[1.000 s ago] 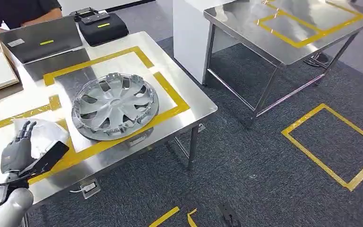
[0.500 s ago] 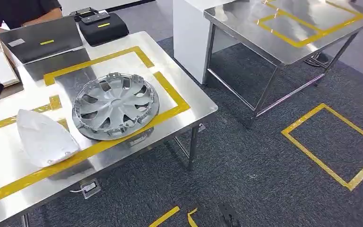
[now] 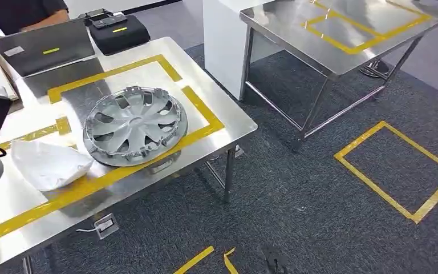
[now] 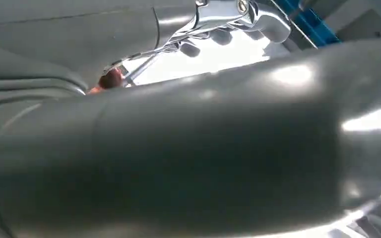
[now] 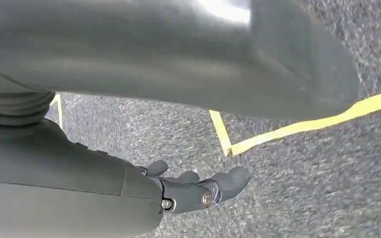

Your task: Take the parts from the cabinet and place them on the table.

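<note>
Head view: hubcap (image 3: 134, 125) and white part (image 3: 48, 164) lie side by side on the steel table (image 3: 228, 111). Right hand (image 5: 198, 191) hangs over carpet, fingers apart, holding nothing; left hand (image 4: 228, 20) fingers apart, empty

The steel table (image 3: 228, 123) carries a hubcap (image 3: 134, 125), a white cover (image 3: 45, 162), a laptop (image 3: 40, 48) and a black case (image 3: 120, 31)

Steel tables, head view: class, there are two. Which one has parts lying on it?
The near table on the left: a silver hubcap and a white shell-shaped part lie on it. The far table shows only yellow tape.
</note>
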You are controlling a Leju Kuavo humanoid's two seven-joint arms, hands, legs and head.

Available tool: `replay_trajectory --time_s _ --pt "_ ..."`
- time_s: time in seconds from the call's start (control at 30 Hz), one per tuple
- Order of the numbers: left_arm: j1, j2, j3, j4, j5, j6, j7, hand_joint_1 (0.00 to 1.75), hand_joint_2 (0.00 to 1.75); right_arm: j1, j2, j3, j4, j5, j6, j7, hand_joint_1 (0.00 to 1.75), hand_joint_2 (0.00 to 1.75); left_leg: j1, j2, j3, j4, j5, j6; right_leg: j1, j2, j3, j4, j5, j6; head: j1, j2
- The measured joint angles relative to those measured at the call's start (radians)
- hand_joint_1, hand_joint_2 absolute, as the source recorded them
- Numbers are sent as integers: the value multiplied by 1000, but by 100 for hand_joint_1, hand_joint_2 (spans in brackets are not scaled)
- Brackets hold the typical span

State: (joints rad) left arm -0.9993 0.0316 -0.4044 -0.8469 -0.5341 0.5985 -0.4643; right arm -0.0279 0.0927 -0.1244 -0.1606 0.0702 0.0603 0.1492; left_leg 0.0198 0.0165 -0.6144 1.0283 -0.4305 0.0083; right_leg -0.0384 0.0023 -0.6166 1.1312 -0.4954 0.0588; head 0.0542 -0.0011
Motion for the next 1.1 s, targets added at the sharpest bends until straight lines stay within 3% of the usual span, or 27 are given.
replay_trajectory --time_s 0.03,0.07,0.1,0.13,0.2,0.23,0.27,0.33,0.37,0.4,0.43,0.47,0.53,0.57,0.6,0.63,0.7,0.73,0.77,0.8,0.87,0.9,0.93,0.97,1.03,1.07,1.1 --pt "0 -5 0 -2 -2 0 0 0 0 -1 0 0 0 0 0 0 0 0 2 2 -7 10 -1 -10 -6 -8 46 -85 9 9 0 0" --pt "1 -7 0 -6 -5 3 0 0 0 -3 6 0 0 -2 0 0 0 0 -1 -1 -16 13 1 -20 7 3 44 -74 11 -2 5 0" --pt "2 -11 -2 -6 -6 3 0 0 0 -2 6 0 0 -3 -2 0 0 0 -4 -1 -16 15 3 -27 6 7 29 -67 22 -18 4 0" --pt "2 -14 -5 -6 -8 3 -1 0 0 -5 6 -1 0 -7 -3 3 0 0 -4 -2 -19 18 7 -35 5 6 30 -80 7 -27 3 0" --pt "6 -18 -8 -5 -11 3 -2 0 0 -6 6 -2 0 -10 -7 2 0 0 -1 -2 -23 10 18 -52 3 7 19 -80 19 -47 3 0" --pt "6 -18 -8 -5 -11 3 -3 0 0 -6 7 -3 0 -11 -8 1 0 0 0 -4 -28 20 1 -57 2 5 14 -81 27 -57 3 0" --pt "6 -18 -8 -4 -14 6 -4 0 0 -6 7 -4 0 -16 -10 0 0 0 0 -6 -45 52 -39 -57 3 5 6 -81 34 -66 3 0" --pt "7 -19 -10 -2 -17 8 -7 0 0 -7 7 -6 0 -18 -11 -2 0 0 -1 -9 -92 198 -139 -61 7 5 -15 -81 49 -75 2 0" --pt "10 -19 -10 0 -21 11 -10 0 0 -6 8 -7 0 -18 -11 -2 0 0 -1 -11 -114 272 -175 -61 11 6 -26 -81 58 -77 2 0" --pt "14 -19 -10 3 -24 12 -10 0 0 -6 9 -8 0 -18 -11 -3 0 0 -1 -11 -120 314 -187 -59 14 6 -36 -80 66 -77 2 0" --pt "20 -19 -10 5 -26 15 -10 0 0 -6 9 -9 0 -18 -11 -6 0 0 -2 -12 -103 310 -175 -55 16 7 -47 -80 74 -78 2 0" --pt "22 -18 -11 6 -28 17 -10 0 0 -6 10 -10 0 -18 -11 -7 0 0 -4 -12 -67 266 -145 -49 19 7 -57 -80 83 -78 2 0" --pt "20 -18 -11 6 -29 18 -10 0 0 -7 10 -10 0 -16 -9 -8 0 0 -15 -16 52 95 -90 -26 25 8 -74 -80 100 -75 2 0" --pt "18 -16 -11 2 -31 19 -11 0 0 -6 15 -10 0 -15 -7 -11 0 0 -21 -18 92 19 -123 -13 24 8 -78 -79 108 -71 4 0" --pt "20 -13 -11 0 -32 20 -12 0 0 -6 15 -10 0 -11 -7 -13 0 0 -22 -14 101 16 -109 -24 22 7 -79 -83 117 -63 4 0" --pt "19 -7 -11 0 -32 20 -11 0 0 -6 15 -10 0 -7 -6 -15 0 0 -28 -16 90 9 -104 -22 20 6 -77 -85 123 -56 1 0" --pt "22 5 -11 0 -34 20 -12 0 0 -6 17 -10 0 0 -3 -17 0 0 -33 -15 85 6 -92 -6 17 7 -75 -97 142 -41 -2 0" --pt "23 8 -11 -1 -34 20 -12 0 0 -5 16 -10 0 3 -3 -16 0 0 -18 -8 82 -11 -71 3 17 10 -81 -97 146 -37 -3 0" --pt "24 13 -11 -2 -34 20 -12 0 0 -4 16 -10 0 4 -3 -14 0 0 -20 -6 79 -16 -57 8 19 8 -91 -79 105 -33 -3 0" --pt "25 18 -11 -3 -34 20 -12 0 0 -4 16 -10 0 5 -3 -11 0 0 -19 -5 66 -17 -42 17 18 6 -108 -31 42 -28 0 0" --pt "35 30 -11 -6 -36 20 -11 0 0 -6 16 -10 0 5 -3 -8 0 0 -19 -5 31 -15 -17 16 16 5 -150 130 -66 -17 3 0" --pt "43 37 -11 -7 -40 20 -10 0 0 -6 16 -10 0 5 -4 -8 0 0 -19 -4 16 -13 -7 14 16 4 -158 188 -80 -14 3 0" --pt "53 47 -11 -9 -48 20 -7 0 0 -6 16 -10 0 5 -4 -6 0 0 -19 -2 -1 -11 4 12 15 4 -150 211 -67 -11 3 0" --pt "61 55 -11 -15 -55 20 -1 0 0 -6 14 -10 0 5 -5 -3 0 0 -17 0 -16 -8 13 9 13 3 -122 192 -36 -10 3 0" --pt "69 79 -11 -33 -63 20 11 0 0 -6 11 -10 0 6 -6 0 0 0 -13 2 -46 5 28 -2 10 0 -13 55 13 -6 3 0" --pt "70 93 -11 -49 -64 20 16 0 0 -9 11 -10 0 10 -6 3 0 0 -13 2 -57 16 35 -10 8 -3 49 -38 -25 -5 4 0" --pt "74 112 -11 -67 -64 21 24 0 0 -9 11 -10 0 11 -5 5 0 0 -16 2 -67 23 38 -16 16 4 69 -70 -36 -20 8 0"
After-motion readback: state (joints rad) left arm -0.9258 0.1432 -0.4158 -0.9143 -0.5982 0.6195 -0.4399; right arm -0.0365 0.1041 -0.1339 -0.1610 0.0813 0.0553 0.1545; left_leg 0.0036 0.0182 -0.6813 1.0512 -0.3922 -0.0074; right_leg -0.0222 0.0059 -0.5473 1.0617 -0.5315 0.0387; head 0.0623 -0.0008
